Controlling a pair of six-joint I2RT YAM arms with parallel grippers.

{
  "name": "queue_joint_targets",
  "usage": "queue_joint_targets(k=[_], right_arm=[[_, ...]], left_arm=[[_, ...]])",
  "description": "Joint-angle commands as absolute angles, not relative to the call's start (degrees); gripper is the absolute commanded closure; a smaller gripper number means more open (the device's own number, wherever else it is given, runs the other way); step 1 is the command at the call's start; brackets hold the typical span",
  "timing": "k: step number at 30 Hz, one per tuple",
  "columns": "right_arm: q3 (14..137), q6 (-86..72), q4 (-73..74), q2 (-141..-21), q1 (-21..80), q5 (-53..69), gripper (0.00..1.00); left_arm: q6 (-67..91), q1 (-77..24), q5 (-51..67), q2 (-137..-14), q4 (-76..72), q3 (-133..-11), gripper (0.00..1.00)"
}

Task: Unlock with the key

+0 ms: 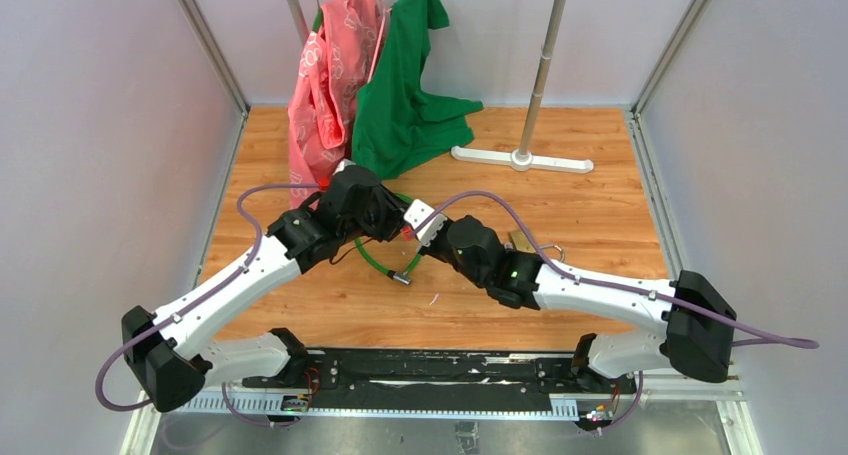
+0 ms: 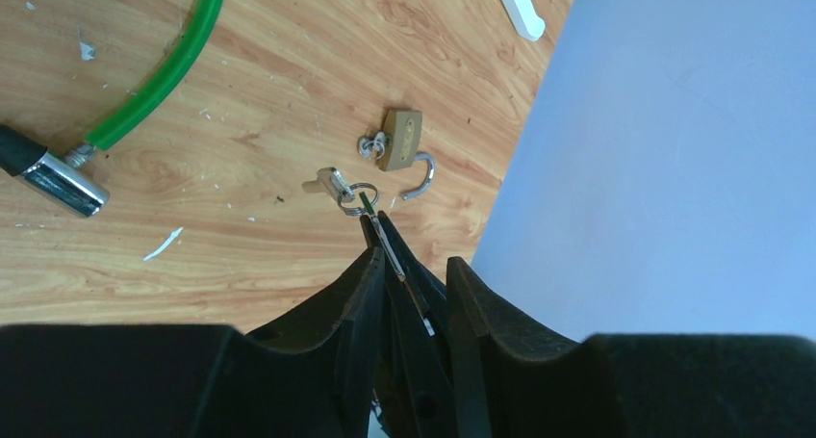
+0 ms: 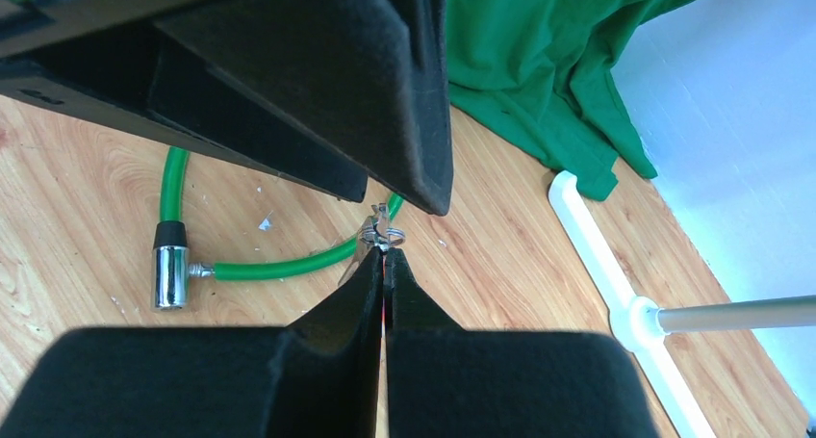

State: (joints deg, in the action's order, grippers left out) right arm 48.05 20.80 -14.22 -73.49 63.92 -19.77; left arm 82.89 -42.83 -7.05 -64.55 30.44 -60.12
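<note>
My right gripper [image 3: 385, 253] is shut on the small silvery key [image 3: 373, 234]. The key's ring [image 2: 361, 199] and a small silvery piece [image 2: 330, 181] stick out past the fingertips. In the left wrist view the key's thin metal edge [image 2: 393, 257] shows between those shut fingers. My left gripper [image 2: 416, 261] stands partly open around the right gripper's tips, one finger [image 2: 366, 294] close against them. Both grippers meet above mid-table [image 1: 405, 227]. The green cable lock [image 3: 279, 265] lies below on the wood, its loop closed.
A brass padlock [image 2: 402, 140] with its shackle swung open lies on the wood beside a small bunch of keys [image 2: 370, 147]. At the back hang a green cloth [image 1: 405, 95] and a pink one [image 1: 325, 75] on a rack with a white base [image 1: 520, 159].
</note>
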Motion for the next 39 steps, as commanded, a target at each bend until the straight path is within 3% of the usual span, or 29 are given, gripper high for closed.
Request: queue_joint_targets(k=[1, 30, 36, 39], right_arm=[[49.8, 22.4, -16.1, -74.1, 65.1, -21.9, 1.0], [50.0, 24.6, -19.9, -75.2, 66.1, -26.5, 1.0], [50.2, 24.9, -19.9, -75.8, 66.3, -26.7, 1.0], [50.3, 25.2, -19.9, -75.9, 66.5, -26.8, 1.0]], left_arm=[[81.9, -42.3, -7.4, -65.3, 30.8, -62.5, 0.67], [79.9, -42.3, -6.5, -67.6, 31.1, -63.4, 0.71], [79.7, -42.3, -6.5, -67.7, 30.9, -63.5, 0.79], [79.4, -42.3, -6.3, -68.0, 30.7, -63.5, 0.88]])
